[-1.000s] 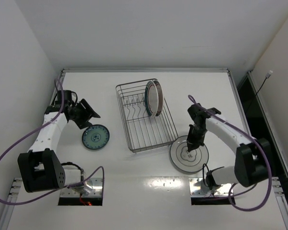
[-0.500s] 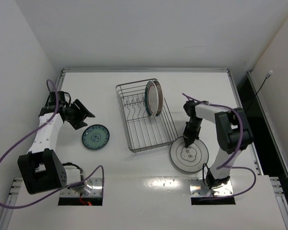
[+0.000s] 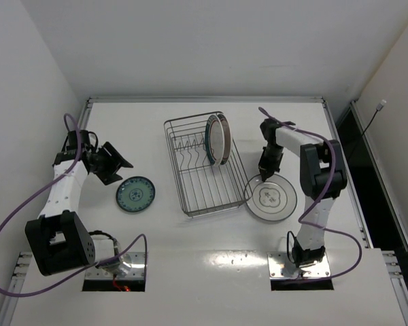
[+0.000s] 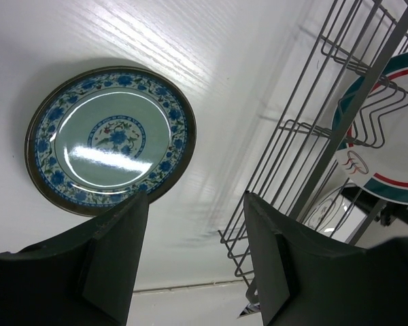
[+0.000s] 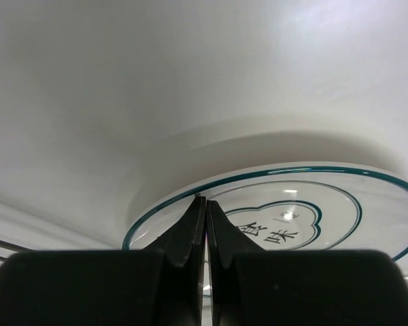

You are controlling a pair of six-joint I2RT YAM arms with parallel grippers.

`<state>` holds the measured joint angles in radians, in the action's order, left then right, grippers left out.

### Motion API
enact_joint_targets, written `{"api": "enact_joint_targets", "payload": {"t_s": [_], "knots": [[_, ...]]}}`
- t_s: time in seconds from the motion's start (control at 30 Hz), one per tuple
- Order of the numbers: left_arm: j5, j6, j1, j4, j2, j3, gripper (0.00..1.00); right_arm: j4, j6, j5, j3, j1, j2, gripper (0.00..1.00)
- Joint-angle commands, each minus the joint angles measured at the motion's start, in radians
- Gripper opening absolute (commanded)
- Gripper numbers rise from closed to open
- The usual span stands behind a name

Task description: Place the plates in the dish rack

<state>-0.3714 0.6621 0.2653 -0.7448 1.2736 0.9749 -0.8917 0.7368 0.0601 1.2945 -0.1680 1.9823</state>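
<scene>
On the right half of the table [image 3: 122, 122], I find the right gripper [image 3: 266, 174] with its jaws pressed together and nothing between them, the tips set down at the far rim of the larger grey-white plate [image 3: 272, 199]. That plate lies flat, its left edge by the near right corner of the dish rack [image 3: 190, 183]; I cannot tell whether the two touch. In my judgement the closed fingers serve as a pusher or a lever here, since a flat plate offers no edge to pinch until it is shifted or tipped. The left gripper [image 3: 115, 163] hangs above the table with its jaws spread partway and holding nothing, angled toward the small teal patterned plate [image 4: 110, 139]. That plate lies flat, face up, near the rack's left side but apart from it. I read the posture as waiting, or lining up for a grasp. The rack holds two teal-rimmed plates [image 3: 217, 139], one of them red-lined, standing on edge side by side between the prongs at the far right end. The remaining prongs toward the near end carry nothing. I judge the task half complete, with two plates racked and two on the table.
</scene>
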Motion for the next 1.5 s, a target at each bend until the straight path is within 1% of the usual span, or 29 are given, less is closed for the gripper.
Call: {"api": "enact_joint_targets", "payload": {"t_s": [0.0,0.1,0.23,0.3,0.37,0.4,0.43,0.47,0.5,0.53,0.57,0.6,0.63,0.7,0.73,0.83,0.93,1.0,1.13,1.17,1.23,1.27,1.3,1.43,1.47], "knots": [[-0.018,-0.021,0.012,-0.008,-0.01,0.041,0.55,0.027,-0.023,0.05,0.123,0.022,0.042,0.0],[-0.009,-0.021,0.012,-0.018,-0.01,0.05,0.55,0.016,-0.036,0.06,0.224,0.031,0.084,0.0],[-0.009,-0.021,0.012,-0.018,0.0,0.05,0.55,-0.016,-0.086,0.032,0.334,0.042,0.081,0.0],[-0.009,-0.021,0.012,-0.018,0.0,0.05,0.55,-0.05,-0.106,0.032,0.347,0.064,0.049,0.0],[-0.009,-0.021,0.012,-0.018,0.0,0.05,0.55,-0.062,-0.106,0.032,0.303,0.08,-0.048,0.0],[-0.009,-0.021,0.012,-0.018,0.0,0.05,0.55,-0.062,-0.115,0.032,0.269,0.103,-0.092,0.03],[-0.009,-0.021,0.012,-0.018,0.0,0.05,0.55,-0.052,-0.116,0.032,0.181,0.12,-0.138,0.12],[-0.018,-0.021,0.012,-0.007,0.0,0.039,0.55,-0.041,-0.116,0.011,0.134,0.142,-0.228,0.24],[-0.018,-0.021,0.012,-0.007,0.0,0.039,0.55,-0.026,-0.116,0.01,0.033,0.165,-0.268,0.35],[-0.03,-0.021,0.012,-0.007,0.0,0.03,0.55,-0.013,-0.116,-0.009,-0.019,0.22,-0.307,0.51],[-0.031,-0.021,0.012,0.005,0.009,0.03,0.55,-0.003,-0.126,-0.041,-0.068,0.251,-0.339,0.57],[-0.043,-0.021,0.012,0.005,0.009,0.021,0.55,0.006,-0.126,-0.057,-0.157,0.283,-0.391,0.61],[-0.043,-0.021,0.012,0.005,0.009,0.021,0.55,0.016,-0.148,-0.086,-0.197,0.344,-0.411,0.63],[-0.043,-0.021,0.012,0.015,0.018,0.021,0.55,0.028,-0.168,-0.117,-0.288,0.404,-0.442,0.65],[-0.052,-0.021,0.012,0.015,0.018,0.021,0.55,0.037,-0.189,-0.138,-0.31,0.453,-0.453,0.65],[-0.052,-0.021,0.012,0.015,0.027,0.021,0.55,0.059,-0.221,-0.189,-0.368,0.508,-0.465,0.65],[-0.052,-0.012,0.012,0.024,0.027,0.021,0.55,0.097,-0.244,-0.264,-0.409,0.559,-0.433,0.65],[-0.052,-0.012,0.012,0.024,0.027,0.021,0.55,0.125,-0.244,-0.32,-0.44,0.559,-0.419,0.65],[-0.043,-0.002,0.012,0.024,0.018,0.021,0.55,0.187,-0.244,-0.348,-0.475,0.559,-0.389,0.62],[-0.043,-0.002,0.012,0.024,0.018,0.021,0.55,0.201,-0.244,-0.37,-0.475,0.559,-0.389,0.58],[-0.043,-0.002,0.012,0.024,0.007,0.021,0.55,0.235,-0.234,-0.381,-0.486,0.559,-0.37,0.52],[-0.043,-0.002,0.012,0.024,0.007,0.021,0.55,0.247,-0.234,-0.39,-0.495,0.559,-0.356,0.44],[-0.043,-0.002,0.012,0.024,0.007,0.012,0.55,0.26,-0.234,-0.39,-0.495,0.549,-0.356,0.41],[-0.043,0.007,0.012,0.024,-0.003,0.011,0.55,0.312,-0.203,-0.428,-0.505,0.539,-0.317,0.28],[-0.043,0.007,0.012,0.024,-0.003,0.011,0.55,0.312,-0.203,-0.428,-0.505,0.539,-0.303,0.28]]}}
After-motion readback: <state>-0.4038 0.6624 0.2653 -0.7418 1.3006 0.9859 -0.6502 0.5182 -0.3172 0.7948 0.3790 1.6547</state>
